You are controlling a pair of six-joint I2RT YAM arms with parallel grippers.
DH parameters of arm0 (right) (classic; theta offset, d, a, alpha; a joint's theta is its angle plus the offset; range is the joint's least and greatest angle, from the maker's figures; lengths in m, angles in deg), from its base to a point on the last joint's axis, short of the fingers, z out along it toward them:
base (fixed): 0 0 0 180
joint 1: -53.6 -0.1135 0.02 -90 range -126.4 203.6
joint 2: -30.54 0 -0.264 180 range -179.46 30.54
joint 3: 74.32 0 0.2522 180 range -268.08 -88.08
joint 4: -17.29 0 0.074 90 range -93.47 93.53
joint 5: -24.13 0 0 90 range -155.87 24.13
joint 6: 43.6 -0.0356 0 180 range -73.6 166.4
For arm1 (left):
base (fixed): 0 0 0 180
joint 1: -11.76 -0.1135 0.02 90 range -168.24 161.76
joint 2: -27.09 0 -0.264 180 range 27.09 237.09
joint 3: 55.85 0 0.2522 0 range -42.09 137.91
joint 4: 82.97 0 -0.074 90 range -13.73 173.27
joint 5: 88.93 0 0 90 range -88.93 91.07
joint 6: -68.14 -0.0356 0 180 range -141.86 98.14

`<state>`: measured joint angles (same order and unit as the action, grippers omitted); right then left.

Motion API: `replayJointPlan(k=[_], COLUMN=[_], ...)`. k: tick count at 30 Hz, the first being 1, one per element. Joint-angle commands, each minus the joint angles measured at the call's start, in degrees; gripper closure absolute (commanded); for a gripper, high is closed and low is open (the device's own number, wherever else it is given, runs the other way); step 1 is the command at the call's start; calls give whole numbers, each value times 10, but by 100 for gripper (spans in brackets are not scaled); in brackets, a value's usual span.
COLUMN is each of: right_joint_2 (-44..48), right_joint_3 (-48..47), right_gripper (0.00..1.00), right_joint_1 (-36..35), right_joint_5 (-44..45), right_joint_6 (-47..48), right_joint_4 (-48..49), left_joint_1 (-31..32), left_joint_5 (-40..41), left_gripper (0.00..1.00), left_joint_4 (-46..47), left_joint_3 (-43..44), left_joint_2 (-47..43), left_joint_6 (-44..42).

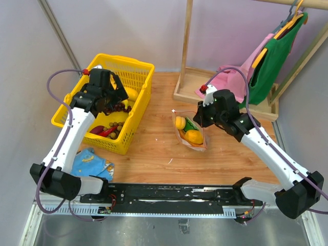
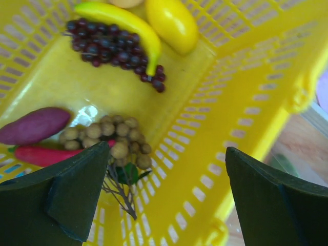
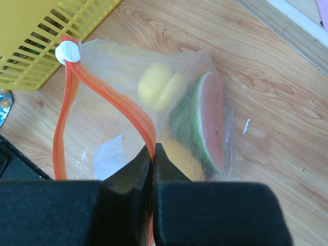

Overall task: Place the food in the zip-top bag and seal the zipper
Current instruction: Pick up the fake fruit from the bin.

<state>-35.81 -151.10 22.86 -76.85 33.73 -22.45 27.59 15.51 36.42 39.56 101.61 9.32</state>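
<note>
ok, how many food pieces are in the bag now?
3: a watermelon wedge, a pale yellow fruit left of it, a yellow-orange fruit below, near the right gripper. Others may be hidden.

One yellow basket [image 1: 123,60] holds one banana [image 2: 128,23], one lemon [image 2: 171,23], one bunch of dark grapes [image 2: 110,48], one cluster of brown longans [image 2: 110,136], one purple sweet potato [image 2: 33,125] and one red chili [image 2: 46,154]. One zip-top bag [image 3: 113,102] holds one watermelon wedge [image 3: 210,123] and two yellow fruits [image 3: 156,84].

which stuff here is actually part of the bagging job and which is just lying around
Job: zip-top bag, its zipper pinched by the right fingers, watermelon wedge and yellow fruit inside it, banana and grapes in the yellow basket.
Lying about: hanging green and pink clothes, wooden rack, blue cloth.
</note>
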Motion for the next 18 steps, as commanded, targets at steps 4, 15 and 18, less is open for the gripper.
replayJointPlan(k=[4, 15, 18], right_joint_2=[-7, -16, -21], right_joint_3=[-1, -2, -4], right_gripper=[98, 98, 98], right_joint_1=[7, 7, 7], right_joint_5=[2, 8, 8], right_joint_6=[5, 8, 8], right_joint_4=[18, 18, 18], left_joint_1=[-64, -139, -142], left_joint_5=[31, -30, -32], left_gripper=[1, 4, 5], left_joint_4=[-3, 60, 68], left_joint_3=[-15, -99, -104], left_joint_2=[36, 113, 144], left_joint_6=[29, 44, 41])
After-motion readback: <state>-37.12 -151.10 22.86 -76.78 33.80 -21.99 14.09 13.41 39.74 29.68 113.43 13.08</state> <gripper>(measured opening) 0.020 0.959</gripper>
